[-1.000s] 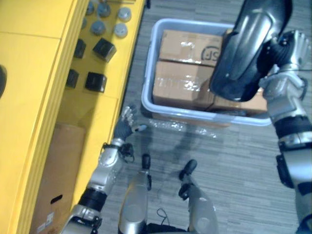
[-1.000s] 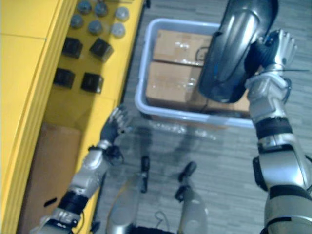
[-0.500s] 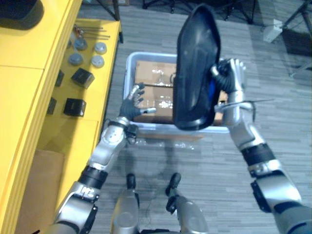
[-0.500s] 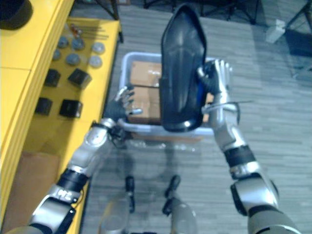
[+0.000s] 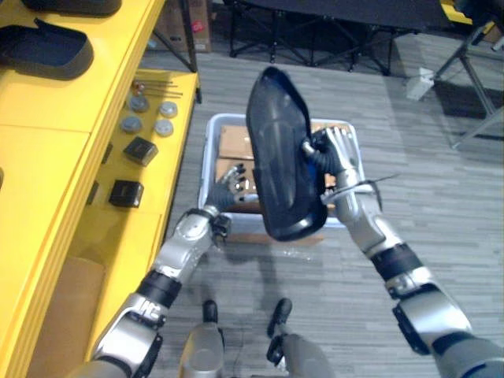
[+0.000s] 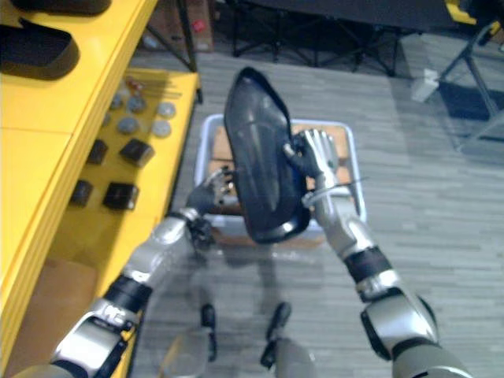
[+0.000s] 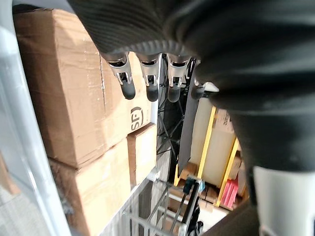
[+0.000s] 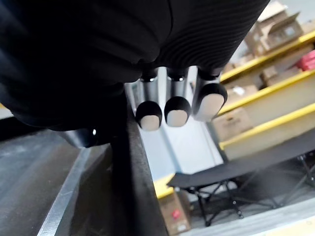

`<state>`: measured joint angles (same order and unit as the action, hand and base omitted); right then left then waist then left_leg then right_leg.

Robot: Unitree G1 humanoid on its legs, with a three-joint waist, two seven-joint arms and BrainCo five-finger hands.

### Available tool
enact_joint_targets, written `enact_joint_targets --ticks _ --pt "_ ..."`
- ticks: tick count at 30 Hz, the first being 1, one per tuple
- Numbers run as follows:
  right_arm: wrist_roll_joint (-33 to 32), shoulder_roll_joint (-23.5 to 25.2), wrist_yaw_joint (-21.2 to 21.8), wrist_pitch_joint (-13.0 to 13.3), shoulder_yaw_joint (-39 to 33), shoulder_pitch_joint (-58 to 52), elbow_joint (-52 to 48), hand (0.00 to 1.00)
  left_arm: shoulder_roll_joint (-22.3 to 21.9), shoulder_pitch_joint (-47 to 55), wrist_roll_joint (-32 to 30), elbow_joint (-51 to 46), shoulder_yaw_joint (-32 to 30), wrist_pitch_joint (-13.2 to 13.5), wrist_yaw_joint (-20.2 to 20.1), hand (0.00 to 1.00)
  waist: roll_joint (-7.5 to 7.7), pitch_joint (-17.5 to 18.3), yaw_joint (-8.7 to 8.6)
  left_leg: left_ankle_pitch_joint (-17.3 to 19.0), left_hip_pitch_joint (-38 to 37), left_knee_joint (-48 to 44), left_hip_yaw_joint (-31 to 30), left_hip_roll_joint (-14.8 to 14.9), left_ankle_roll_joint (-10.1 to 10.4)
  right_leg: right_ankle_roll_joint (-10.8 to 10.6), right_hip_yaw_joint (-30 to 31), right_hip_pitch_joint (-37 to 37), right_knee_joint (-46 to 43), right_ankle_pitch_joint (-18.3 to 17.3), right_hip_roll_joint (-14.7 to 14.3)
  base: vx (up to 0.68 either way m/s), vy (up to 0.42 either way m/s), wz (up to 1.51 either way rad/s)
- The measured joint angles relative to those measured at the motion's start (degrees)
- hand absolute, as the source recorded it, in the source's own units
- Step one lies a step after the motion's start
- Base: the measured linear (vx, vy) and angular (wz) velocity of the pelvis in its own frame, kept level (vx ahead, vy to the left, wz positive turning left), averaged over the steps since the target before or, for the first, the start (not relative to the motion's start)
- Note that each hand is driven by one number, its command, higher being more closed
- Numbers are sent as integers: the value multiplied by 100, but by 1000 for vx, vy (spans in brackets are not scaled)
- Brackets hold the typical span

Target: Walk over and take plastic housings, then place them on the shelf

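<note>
Left eye view: the plastic housing [image 5: 282, 157] hangs in the air over the grey bin [image 5: 208, 146]. The right robot hand [image 5: 335, 153] pinches its 3 o'clock edge, and the right wrist view shows the pale-padded fingertips hooked over the rim.

**Changes:**
- A second ago the housing slanted over the cardboard boxes [image 7: 64, 98] at the bin's right. Now it stands on end.
- The head camera has tipped up, so more of the yellow shelf [image 5: 55, 118] shows.
- The left robot hand [image 5: 227, 181] has come up from beside the shelf to the housing's 8 o'clock. Its fingers are loosely spread and hold nothing.

I read this as the pick done and the carry starting.

**Orientation:** the long axis runs about 12 to 6 o'clock, with the top leaning toward 11. The narrower end is up and the broad rounded end is down.

The shelf lies at 9 o'clock, with another dark housing [image 5: 43, 47] already on it at 10.
</note>
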<state>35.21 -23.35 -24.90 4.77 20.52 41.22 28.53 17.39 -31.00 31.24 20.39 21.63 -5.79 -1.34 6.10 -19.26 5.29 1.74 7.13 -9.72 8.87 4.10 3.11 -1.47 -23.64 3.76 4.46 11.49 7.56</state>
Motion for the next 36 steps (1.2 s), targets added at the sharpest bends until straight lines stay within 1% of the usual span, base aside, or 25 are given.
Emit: enact_joint_targets --ticks 5,9,11,13,16,20,22,23,26,28,29,30,32,33,35,36 --pt "103 0 -1 -1 51 0 224 100 -1 -3 24 1 236 24 49 0 12 132 1 -1 2 20 -30 -41 -3 -16 0 -8 3 34 31 17 12 3" --pt "107 -21 -21 8 -6 -1 235 100 -12 -3 -17 4 182 -58 498 0 12 276 -2 0 -31 22 -48 -64 -5 -30 -1 -57 5 44 44 -5 0 2" --pt "108 -21 -21 10 -19 -1 226 100 -21 -1 -20 65 139 -70 613 0 13 277 8 3 -83 23 -47 -64 -10 -32 3 -104 7 43 46 -18 -3 0" --pt "109 -21 -17 16 -37 -33 75 100 -63 29 -15 140 -86 -115 737 0 23 284 6 8 -116 25 -42 -65 -16 -60 10 -136 9 6 57 -45 -11 -1" --pt "111 -21 -1 58 -137 -191 -160 100 -41 214 26 140 -424 -144 737 0 32 345 2 7 -125 38 -37 -63 -17 -98 7 -133 9 -35 57 -14 -6 0" --pt "137 -22 53 47 -265 -341 -162 100 30 383 59 139 -778 -204 690 0 31 401 6 6 -187 69 -36 -71 -16 -106 3 -180 9 -42 65 0 0 0" --pt "148 -22 91 46 -365 -379 -162 100 39 390 227 122 -912 -234 637 0 30 402 9 6 -196 81 -36 -83 -16 -110 -3 -185 10 -45 77 0 0 0" --pt "151 -22 113 45 -374 -383 -162 100 49 390 261 93 -985 -235 532 0 29 402 6 6 -199 96 -37 -92 -17 -113 -8 -182 9 -46 86 0 0 0" --pt "151 -21 113 44 -374 -399 -162 100 61 390 260 -25 -985 -253 475 0 29 402 7 6 -200 105 -42 -96 -18 -114 -19 -182 9 -46 89 13 3 1" --pt "151 -21 113 38 -374 -411 -162 100 61 390 238 -164 -996 -260 538 0 29 402 6 5 -201 103 -49 -103 -19 -105 -24 -187 8 -34 93 42 11 1" --pt "152 -21 110 30 -374 -417 -162 100 61 390 159 -222 -1012 -273 636 0 29 403 3 6 -202 104 -52 -107 -19 -105 -24 -188 8 -15 95 41 13 2" --pt "152 -22 104 7 -379 -441 -162 100 61 387 -153 -289 -1026 -296 920 0 28 403 1 8 -201 105 -60 -114 -22 -108 -24 -193 8 -11 99 43 15 3" --pt "151 -22 104 -10 -392 -463 -162 100 61 388 -412 -293 -1127 -303 1188 0 28 403 1 10 -200 105 -69 -119 -24 -111 -25 -196 7 -8 101 17 6 2" --pt "150 -23 104 -12 -416 -472 -162 100 65 389 -676 -290 -1298 -306 1363 0 28 403 2 12 -199 105 -72 -121 -26 -113 -25 -198 7 -6 102 0 0 0" --pt "150 -23 104 -15 -524 -494 -164 100 97 390 -780 -290 -1606 -299 1499 0 28 403 9 19 -199 98 -82 -122 -33 -113 -29 -207 7 -6 102 0 0 0" --pt "146 -38 104 -39 -598 -497 -164 100 217 400 -778 -289 -1702 -291 1496 0 28 402 12 38 -195 72 -85 -121 -48 -115 -31 -217 7 -7 103 0 0 0"
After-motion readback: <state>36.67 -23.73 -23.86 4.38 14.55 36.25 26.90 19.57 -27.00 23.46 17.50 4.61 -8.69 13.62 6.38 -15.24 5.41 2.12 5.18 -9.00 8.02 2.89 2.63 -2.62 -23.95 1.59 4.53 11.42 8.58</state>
